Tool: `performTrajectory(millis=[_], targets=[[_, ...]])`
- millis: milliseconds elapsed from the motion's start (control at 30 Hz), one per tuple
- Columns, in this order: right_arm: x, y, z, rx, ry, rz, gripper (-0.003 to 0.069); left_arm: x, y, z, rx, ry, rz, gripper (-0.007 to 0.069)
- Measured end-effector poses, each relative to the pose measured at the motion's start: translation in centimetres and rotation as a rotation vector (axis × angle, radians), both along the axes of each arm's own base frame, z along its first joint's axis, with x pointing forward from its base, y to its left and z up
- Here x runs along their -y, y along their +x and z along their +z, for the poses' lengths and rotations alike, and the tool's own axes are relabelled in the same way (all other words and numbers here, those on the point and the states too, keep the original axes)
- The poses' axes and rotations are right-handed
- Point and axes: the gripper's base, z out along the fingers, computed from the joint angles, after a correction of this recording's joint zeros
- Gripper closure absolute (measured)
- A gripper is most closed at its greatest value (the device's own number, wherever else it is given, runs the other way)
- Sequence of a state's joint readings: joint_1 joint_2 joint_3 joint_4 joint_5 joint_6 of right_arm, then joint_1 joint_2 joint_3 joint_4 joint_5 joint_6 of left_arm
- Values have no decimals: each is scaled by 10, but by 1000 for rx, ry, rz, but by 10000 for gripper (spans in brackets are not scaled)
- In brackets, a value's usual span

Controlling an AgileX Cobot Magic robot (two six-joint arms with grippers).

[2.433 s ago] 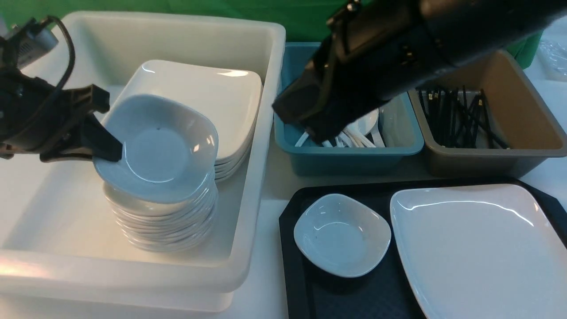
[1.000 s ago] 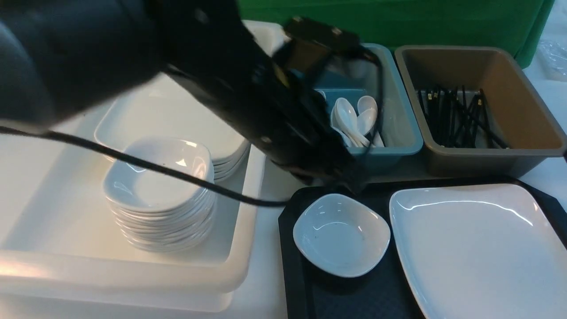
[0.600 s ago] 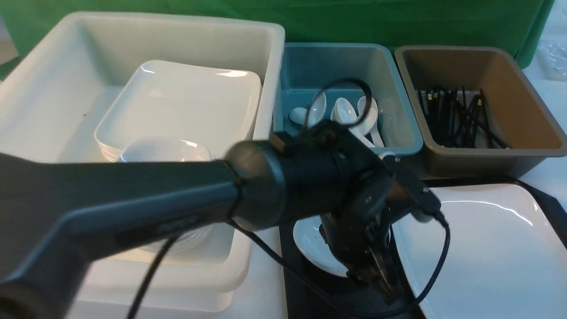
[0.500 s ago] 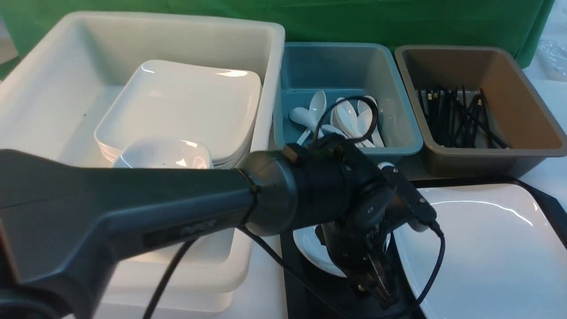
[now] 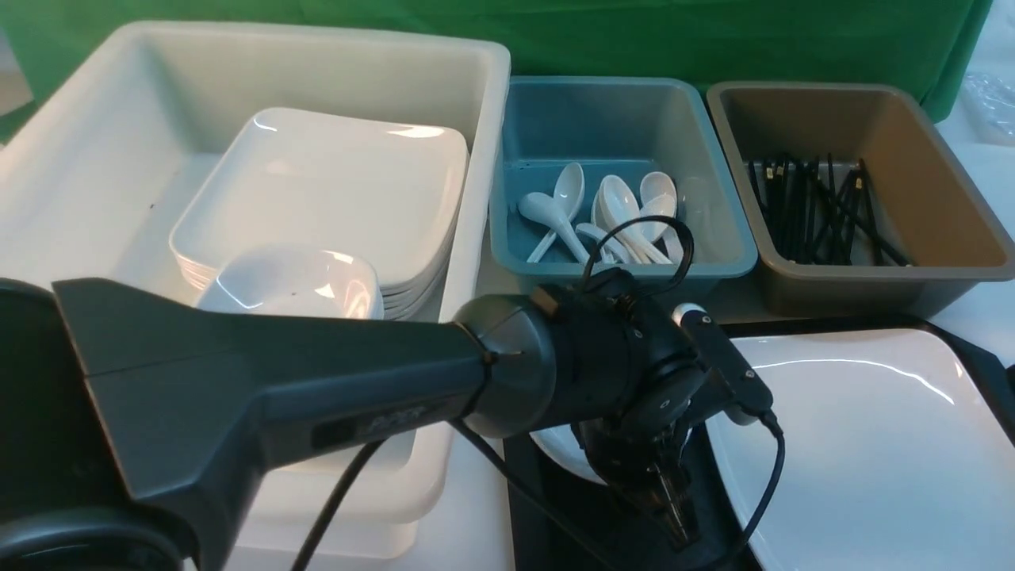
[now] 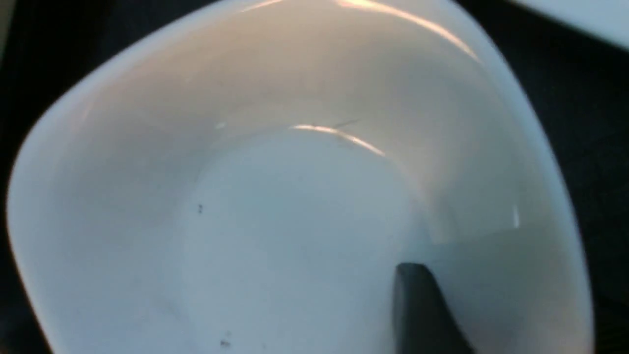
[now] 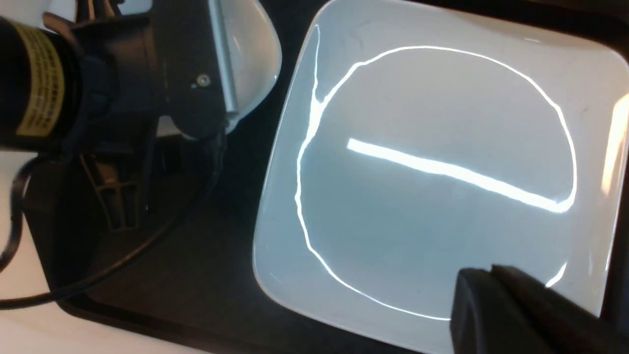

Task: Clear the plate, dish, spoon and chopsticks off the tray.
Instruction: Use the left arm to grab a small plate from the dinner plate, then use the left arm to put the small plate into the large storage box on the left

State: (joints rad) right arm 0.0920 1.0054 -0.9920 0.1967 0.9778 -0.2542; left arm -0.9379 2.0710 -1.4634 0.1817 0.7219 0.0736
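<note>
Grn cloth bkgd (image 5: 603, 36); tray (image 5: 525, 500): 1 plate (image 5: 864, 452), 1 dish (image 6: 295, 221); R pincer (image 7: 484, 275) together, L (image 5: 685, 538) unclear.

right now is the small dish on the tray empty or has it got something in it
Empty: the left wrist view shows the dish bare inside but for specks, with a dark finger over it.

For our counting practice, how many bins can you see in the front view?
3: the white bin on the left, the blue bin in the middle, and the brown bin on the right. None seems hidden.
</note>
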Motion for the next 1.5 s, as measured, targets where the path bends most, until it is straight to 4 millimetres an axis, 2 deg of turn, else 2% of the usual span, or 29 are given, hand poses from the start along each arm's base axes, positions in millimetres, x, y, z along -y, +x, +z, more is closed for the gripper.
performTrajectory(millis=[100, 200, 267, 333, 367, 400, 433, 500, 533, 567, 600, 633, 733, 833, 933, 967, 1000, 1067, 1167, 1233, 1267, 1300, 1333, 1400, 1500], targets=[[-1, 0, 0, -1, 17, 1, 607, 0, 0, 16, 30, -29, -3, 494], [-3, 0, 1, -2, 33, 2, 607, -2, -1, 28, 43, -49, 4, 538], [-6, -1, 2, -4, 75, 13, 607, -6, -5, 55, 46, -108, 40, 592], [-8, -1, 2, -3, 91, 23, 607, -7, -7, 63, 42, -124, 52, 595], [-10, -1, 3, 0, 114, 38, 607, -10, -9, 77, 46, -139, 62, 596], [-13, -2, 5, 4, 145, 58, 607, -15, -13, 104, 73, -184, 69, 596], [-14, -3, 5, 5, 147, 59, 607, -15, -13, 105, 73, -185, 70, 596], [-16, -4, 9, 7, 172, 73, 607, -22, -18, 136, 112, -244, 72, 596], [-18, -5, 13, 14, 197, 85, 607, -28, -21, 158, 148, -289, 70, 596], [-18, -5, 13, 14, 197, 85, 607, -28, -21, 158, 148, -289, 70, 596], [-21, -6, 20, 28, 233, 100, 607, -36, -26, 183, 194, -336, 66, 596], [-24, -6, 26, 43, 265, 120, 607, -42, -29, 199, 231, -361, 62, 596], [-31, -7, 43, 100, 334, 187, 607, -58, -34, 229, 325, -384, 59, 596], [-43, -6, 65, 168, 421, 291, 607, -87, -31, 253, 404, -356, 137, 596], [-58, -3, 80, 194, 458, 390, 622, -117, -19, 257, 414, -290, 249, 596], [-67, -1, 85, 191, 466, 438, 627, -133, -10, 256, 402, -255, 321, 596], [-69, 0, 85, 190, 466, 447, 628, -133, -10, 256, 398, -251, 324, 596], [-94, 8, 89, 168, 468, 546, 631, -163, 6, 249, 359, -181, 454, 596], [-119, 16, 88, 150, 456, 599, 631, -187, 17, 237, 317, -129, 547, 596], [-142, 26, 81, 119, 436, 619, 632, -201, 23, 218, 259, -98, 600, 596], [-142, 27, 80, 116, 433, 615, 632, -202, 23, 217, 254, -95, 604, 596], [-156, 32, 75, 93, 413, 630, 632, -208, 26, 202, 216, -91, 627, 596], [-158, 33, 74, 86, 411, 629, 632, -209, 26, 198, 205, -89, 627, 596], [-174, 39, 66, 55, 396, 649, 632, -209, 26, 178, 163, -100, 628, 596], [-181, 45, 58, 33, 389, 650, 632, -207, 24, 164, 130, -114, 624, 596]])
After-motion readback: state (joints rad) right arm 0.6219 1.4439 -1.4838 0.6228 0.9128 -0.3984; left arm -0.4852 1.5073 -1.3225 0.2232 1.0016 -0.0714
